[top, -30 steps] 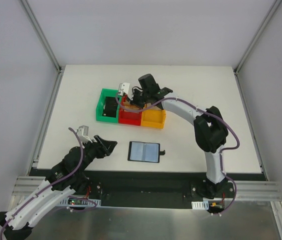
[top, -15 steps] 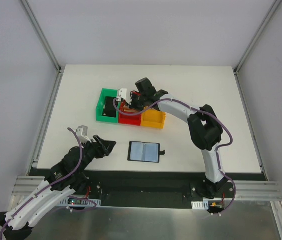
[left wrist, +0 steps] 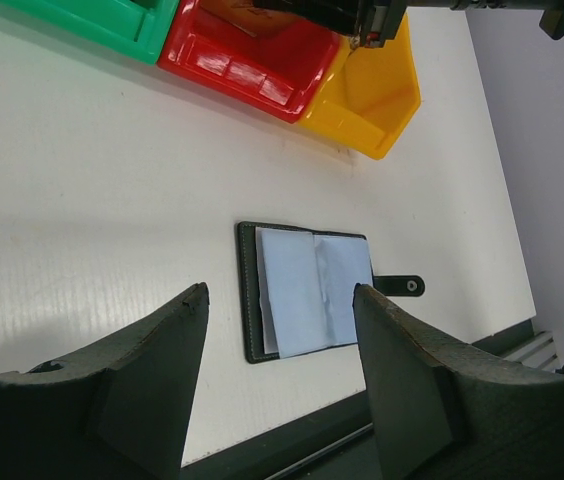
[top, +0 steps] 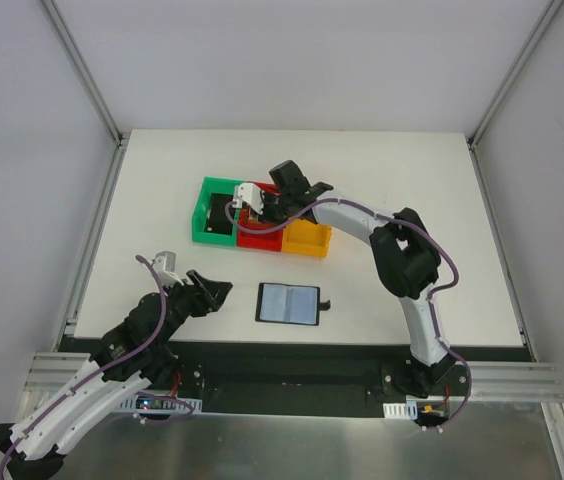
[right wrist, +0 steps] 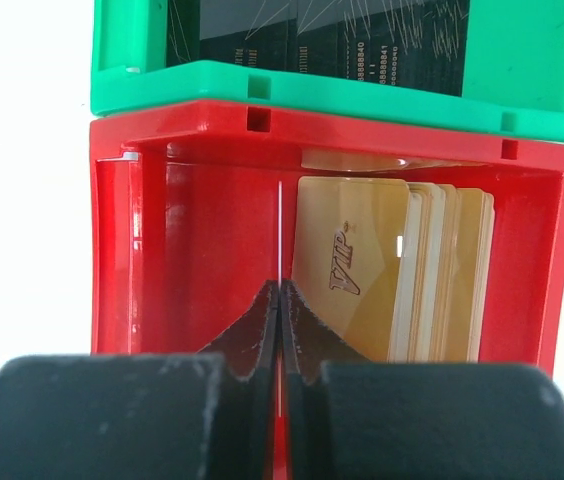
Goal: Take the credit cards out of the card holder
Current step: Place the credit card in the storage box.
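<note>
the right gripper [right wrist: 280, 300] was closed on what looked like one thin card [right wrist: 280, 230], seen edge-on, over the red bin [right wrist: 332, 125]. just right of that edge, a stack of gold credit cards [right wrist: 362, 270] leaned inside the bin. the green bin [right wrist: 332, 95], above it in the frame, held black cards [right wrist: 312, 40]. the left gripper [top: 212, 290] stood open and empty at lower left, the nearer one to the card holder [top: 288, 303]. that lay open on the desk [top: 162, 200] to its right, long axis left-to-right, no card showing on its panels.
</note>
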Action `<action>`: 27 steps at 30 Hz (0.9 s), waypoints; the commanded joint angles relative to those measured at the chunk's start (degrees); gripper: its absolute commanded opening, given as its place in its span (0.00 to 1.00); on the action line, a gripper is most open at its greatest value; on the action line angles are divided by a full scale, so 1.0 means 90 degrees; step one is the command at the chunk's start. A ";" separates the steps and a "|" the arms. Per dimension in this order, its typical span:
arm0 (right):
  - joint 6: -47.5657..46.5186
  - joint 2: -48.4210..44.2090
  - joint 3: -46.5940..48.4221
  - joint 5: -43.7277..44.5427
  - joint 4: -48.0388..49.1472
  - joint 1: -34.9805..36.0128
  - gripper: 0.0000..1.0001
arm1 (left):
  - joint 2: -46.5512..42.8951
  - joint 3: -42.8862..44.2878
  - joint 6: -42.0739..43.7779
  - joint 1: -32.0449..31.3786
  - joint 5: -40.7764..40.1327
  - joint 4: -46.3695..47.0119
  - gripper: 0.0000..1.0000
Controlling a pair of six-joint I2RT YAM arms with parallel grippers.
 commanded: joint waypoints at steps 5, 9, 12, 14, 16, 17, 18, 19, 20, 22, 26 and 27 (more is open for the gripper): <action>0.0005 0.0156 0.0397 -0.0085 0.0037 0.0070 0.00 | 0.0040 0.0060 0.0044 0.0036 -0.0137 0.0019 0.59; 0.0024 0.0215 0.0416 -0.0026 0.0057 0.0060 0.00 | 0.0031 0.0060 0.0074 0.0036 -0.0147 0.0019 0.59; 0.0044 0.0254 0.0426 0.0022 0.0086 0.0060 0.00 | 0.0030 0.0041 0.0084 0.0036 -0.0157 0.0019 0.59; 0.0063 0.0273 0.0416 0.0091 0.0125 0.0060 0.00 | 0.0030 0.0031 0.0083 0.0046 -0.0167 0.0019 0.59; 0.0064 0.0293 0.0426 0.0091 0.0135 0.0060 0.00 | 0.0030 0.0021 0.0083 0.0036 -0.0176 0.0019 0.59; 0.0073 0.0312 0.0455 0.0101 0.0135 0.0060 0.00 | 0.0030 0.0021 0.0083 0.0036 -0.0176 0.0019 0.59; 0.0093 0.0332 0.0475 0.0120 0.0135 0.0060 0.00 | 0.0040 0.0021 0.0083 0.0036 -0.0186 0.0019 0.59; 0.0103 0.0352 0.0485 0.0130 0.0135 0.0060 0.00 | 0.0040 0.0021 0.0093 0.0036 -0.0186 0.0019 0.59; 0.0103 0.0371 0.0485 0.0149 0.0135 0.0050 0.00 | 0.0040 0.0021 0.0093 0.0046 -0.0196 0.0019 0.59; 0.0122 0.0391 0.0485 0.0159 0.0135 0.0050 0.00 | 0.0050 0.0021 0.0103 0.0036 -0.0206 0.0019 0.59; 0.0151 0.0410 0.0455 0.0179 0.0135 0.0060 0.00 | 0.0069 0.0012 0.0103 0.0036 -0.0215 0.0019 0.59; 0.0151 0.0420 0.0446 0.0198 0.0135 0.0050 0.00 | 0.0079 0.0012 0.0103 0.0036 -0.0215 0.0019 0.59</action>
